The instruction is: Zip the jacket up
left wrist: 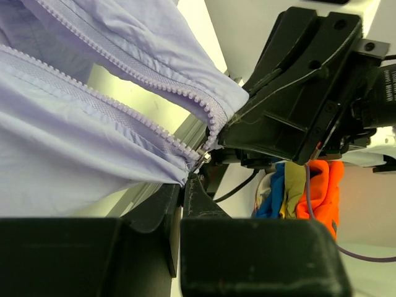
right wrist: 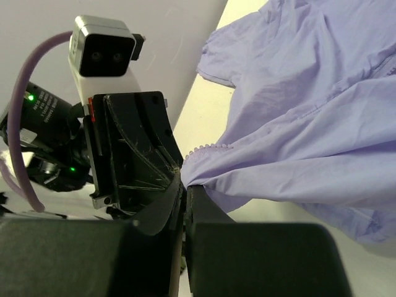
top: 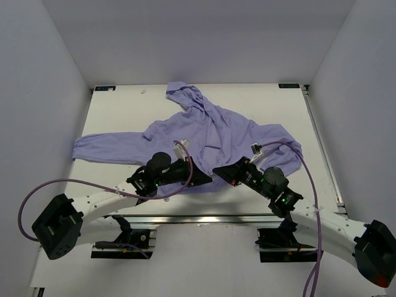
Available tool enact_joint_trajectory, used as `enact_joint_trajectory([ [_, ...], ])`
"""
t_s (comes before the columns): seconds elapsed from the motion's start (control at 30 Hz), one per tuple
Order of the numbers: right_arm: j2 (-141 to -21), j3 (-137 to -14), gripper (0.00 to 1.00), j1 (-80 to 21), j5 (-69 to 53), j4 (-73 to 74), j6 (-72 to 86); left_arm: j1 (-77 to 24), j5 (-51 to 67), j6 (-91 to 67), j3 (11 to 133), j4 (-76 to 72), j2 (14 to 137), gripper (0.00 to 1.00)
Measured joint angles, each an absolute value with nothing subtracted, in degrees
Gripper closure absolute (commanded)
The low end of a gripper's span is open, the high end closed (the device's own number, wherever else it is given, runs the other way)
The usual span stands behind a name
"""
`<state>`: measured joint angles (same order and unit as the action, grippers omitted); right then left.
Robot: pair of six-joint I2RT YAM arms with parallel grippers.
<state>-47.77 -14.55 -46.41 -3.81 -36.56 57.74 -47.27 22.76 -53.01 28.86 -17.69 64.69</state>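
Observation:
The lavender jacket [top: 216, 133] lies spread on the table, hood at the far side, one sleeve out to the left. Both grippers meet at its bottom hem near the front edge. My left gripper [top: 207, 177] is shut on the hem at the foot of the zipper [left wrist: 148, 77], whose two tooth rows run apart up and left from the metal slider [left wrist: 204, 154]. My right gripper [top: 218, 170] is shut on the other side of the hem [right wrist: 210, 179], lifting the fabric a little. The jacket also fills the right wrist view [right wrist: 309, 124].
The white table [top: 124, 111] sits between grey walls. An aluminium rail [top: 210, 216] runs along its front edge under the arms. A heap of coloured cloths [left wrist: 303, 192] lies below the table edge. Purple cables [top: 37, 198] loop from both arms.

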Motion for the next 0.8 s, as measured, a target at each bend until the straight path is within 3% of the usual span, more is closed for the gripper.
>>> enact_joint_trajectory([
  [0.33, -48.8, -20.4, 0.99, -46.1, -12.4, -24.2, 48.1, -48.3, 23.2, -53.4, 28.9, -15.8, 66.1, 1.0],
  [0.6, -50.0, -21.4, 0.85, -45.6, -17.3, -19.7, 42.7, -48.9, 23.9, -53.2, 28.9, -11.8, 65.9, 1.0],
  [0.8, -50.2, -24.0, 0.84, -45.6, -18.7, -16.0, 38.1, -49.0, 23.8, -53.0, 28.9, -11.1, 64.2, 1.0],
])
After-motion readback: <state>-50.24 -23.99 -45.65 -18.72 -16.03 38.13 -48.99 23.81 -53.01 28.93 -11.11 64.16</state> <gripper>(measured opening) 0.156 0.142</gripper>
